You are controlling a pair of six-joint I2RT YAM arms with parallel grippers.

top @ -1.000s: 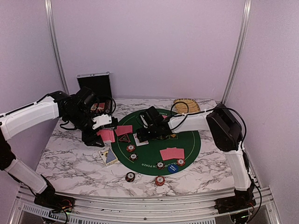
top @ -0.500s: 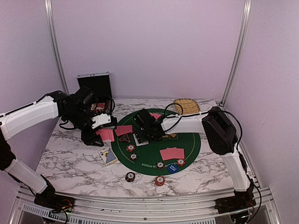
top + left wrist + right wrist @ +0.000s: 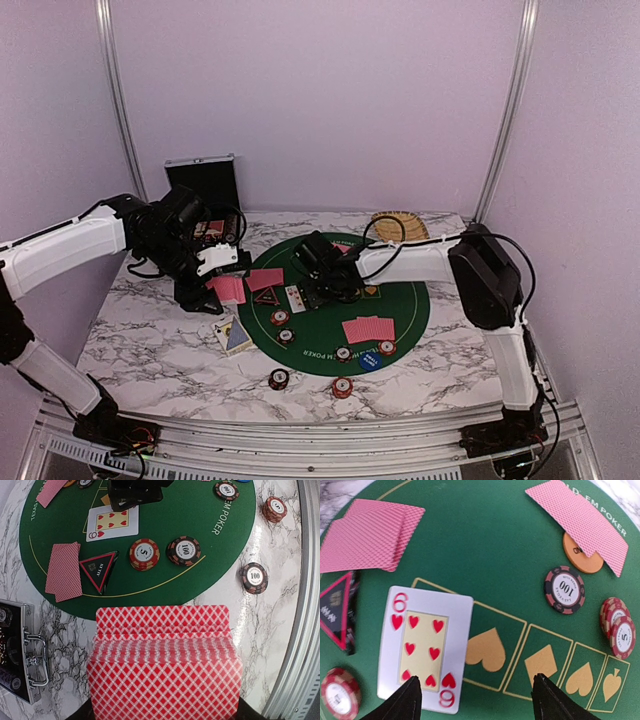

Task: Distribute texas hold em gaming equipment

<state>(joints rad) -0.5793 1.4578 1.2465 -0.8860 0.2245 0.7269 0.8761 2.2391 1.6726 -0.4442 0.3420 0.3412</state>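
Take the round green felt mat (image 3: 405, 300) as your reference; it lies flat on the white, grey-veined marble table (image 3: 150, 340).

Your left gripper (image 3: 222, 288) hangs just off the mat's left edge, over marble. It is closed on a deck of red-backed cards (image 3: 165, 670), which is fanned slightly, so the lattice-printed backs show in stepped layers. The fingers themselves are almost wholly hidden behind the cards.

Your right gripper (image 3: 477, 702) sits over the left of centre of the mat. Its two dark fingers are spread wide, with felt and the edge of a card between them. The six of hearts (image 3: 425, 647), a glossy white rectangle with rounded corners, lies face up on the mat under the left finger. It covers the first of a row of gold-outlined boxes printed with a heart, a diamond and spades.

Other things on the mat:
- The black triangular marker (image 3: 98, 570) has a red border and lies near the left rim.
- A face-down pair of cards (image 3: 63, 571) lies just beside the marker, on its outer side.
- A striped red chip marked 5 (image 3: 144, 554) and a dark chip marked 100 (image 3: 184, 550) sit side by side near the front-left rim.
- A flat orange disc (image 3: 582, 555) is half tucked under a second pair of cards (image 3: 580, 522) towards the back.
- A blue disc (image 3: 370, 360) lies near the front rim.

Just off the front rim, another 100 chip (image 3: 255, 577) rests on the marble.

Behind the mat's left side stands the silver metal case (image 3: 203, 180). The woven tan tray (image 3: 400, 225) lies behind the mat's back edge.
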